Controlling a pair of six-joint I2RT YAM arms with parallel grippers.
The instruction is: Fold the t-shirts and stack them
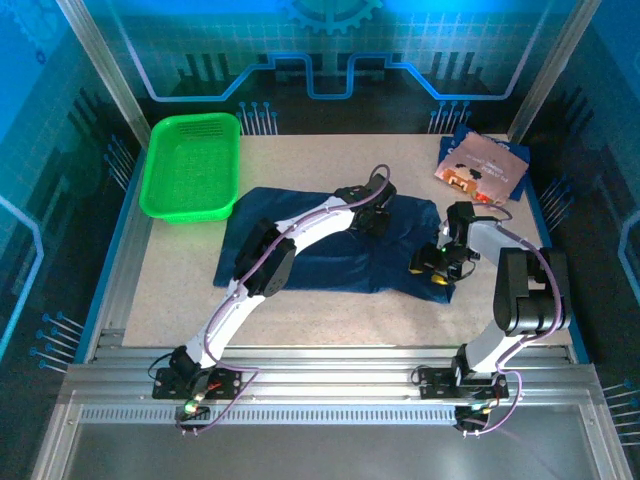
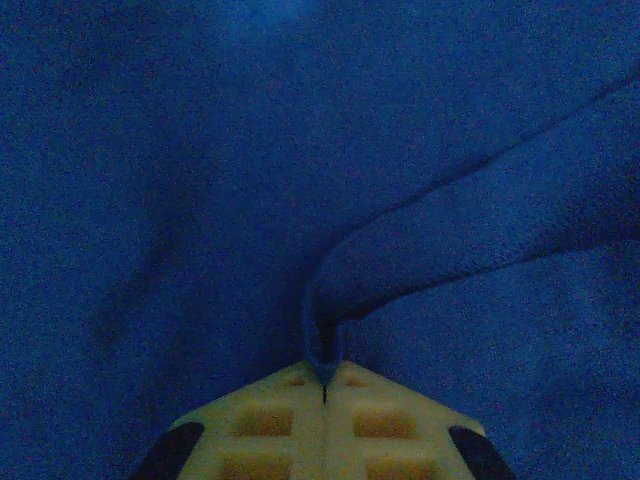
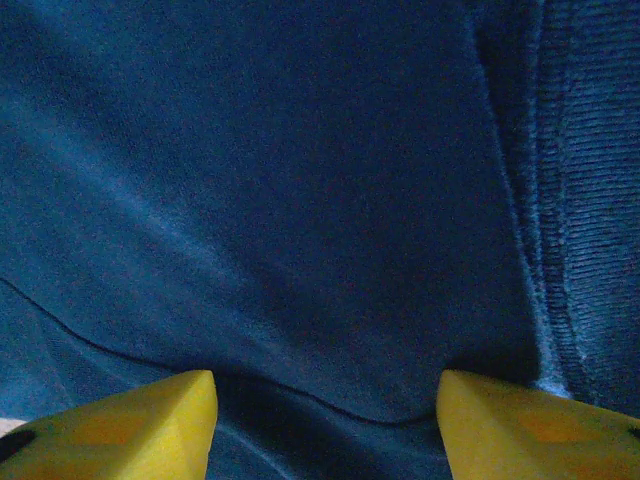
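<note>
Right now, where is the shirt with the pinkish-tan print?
In the top view, the shirt with the pinkish-tan print lies at the far right corner of the table, beyond the right tool and apart from the spread navy shirt.

Overhead rear view over the table (image 1: 330,310); both wrist views close above the spread t-shirt (image 1: 380,260).
</note>
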